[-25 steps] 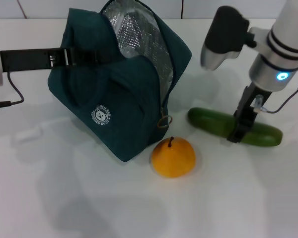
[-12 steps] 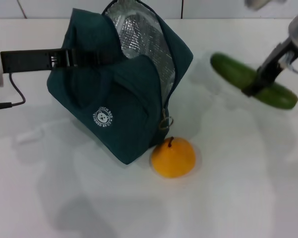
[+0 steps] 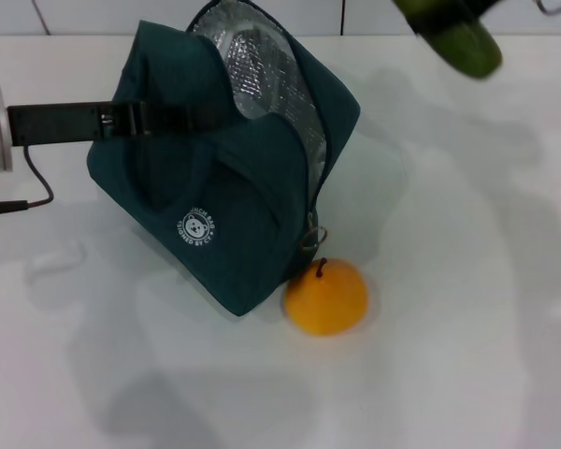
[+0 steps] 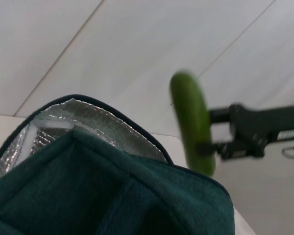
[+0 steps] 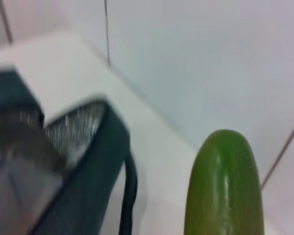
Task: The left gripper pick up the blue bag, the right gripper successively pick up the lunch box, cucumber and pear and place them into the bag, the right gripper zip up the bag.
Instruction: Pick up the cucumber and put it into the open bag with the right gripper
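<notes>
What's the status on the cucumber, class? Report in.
Right gripper shut on cucumber, lifted clear of table. Left gripper holds blue bag, mouth open. Pear on table beside bag. Path unobstructed.

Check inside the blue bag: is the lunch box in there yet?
Silver lining and a pale, clear box show through the open mouth of the bag. The fabric hides its floor, but the lunch box is in there. The cucumber is outside, in the air; the pear is on the table.
</notes>
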Motion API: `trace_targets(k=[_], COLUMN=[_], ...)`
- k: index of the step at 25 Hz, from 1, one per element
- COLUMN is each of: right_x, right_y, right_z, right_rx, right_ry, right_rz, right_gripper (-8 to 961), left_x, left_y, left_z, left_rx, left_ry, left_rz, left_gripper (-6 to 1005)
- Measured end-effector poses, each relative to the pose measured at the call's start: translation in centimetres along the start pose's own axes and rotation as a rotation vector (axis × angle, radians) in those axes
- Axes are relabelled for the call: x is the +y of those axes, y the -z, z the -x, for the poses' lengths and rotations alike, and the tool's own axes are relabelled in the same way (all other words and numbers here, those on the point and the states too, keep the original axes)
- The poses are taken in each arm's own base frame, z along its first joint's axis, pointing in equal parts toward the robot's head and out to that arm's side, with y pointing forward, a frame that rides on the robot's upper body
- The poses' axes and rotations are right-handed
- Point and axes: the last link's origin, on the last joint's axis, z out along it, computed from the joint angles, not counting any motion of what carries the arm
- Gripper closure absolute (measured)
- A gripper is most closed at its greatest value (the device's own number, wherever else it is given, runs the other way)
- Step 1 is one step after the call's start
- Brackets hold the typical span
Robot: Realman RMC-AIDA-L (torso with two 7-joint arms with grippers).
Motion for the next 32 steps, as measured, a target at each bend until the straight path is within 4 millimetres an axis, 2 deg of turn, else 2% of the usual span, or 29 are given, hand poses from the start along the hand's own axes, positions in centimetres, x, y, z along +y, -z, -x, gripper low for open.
trace_targets(k=[3,6,15,20,25,32], right_x=[0.3,1.1,4.3,4.8,4.8,5.7], right_y=[0.5,0.1,-1.6,-1.7,-2.5,-4.6], right_z=[1.1,1.6,1.2,0.9,-0.1,-2.1], right_rx=[-0.099,-0.212,-0.48,-0.66,-0.701,-0.683], right_ry=[0.016,0.044,0.033,-0.032,-0.061,-0.118], right_rz=[-0.009,0.008,0.171,0.278,0.3,0.354], right_gripper=[317,318,318,317,317,318], left_x=[0.0,-0.1,-0.4,-0.4,-0.5,-0.5], left_y=[0.0,0.0,-0.2,-0.2,0.0,0.0], left_z=[0.0,0.1,0.6,0.5,0.5,0.6], left_rx=[0.0,0.002,0.018,0.026,0.03,0.034], left_ry=[-0.003,-0.009,0.015,0.008,0.007,0.009], left_rz=[0.0,0.001,0.03,0.033,0.027,0.024], left_gripper=[961,961,961,961,961,961])
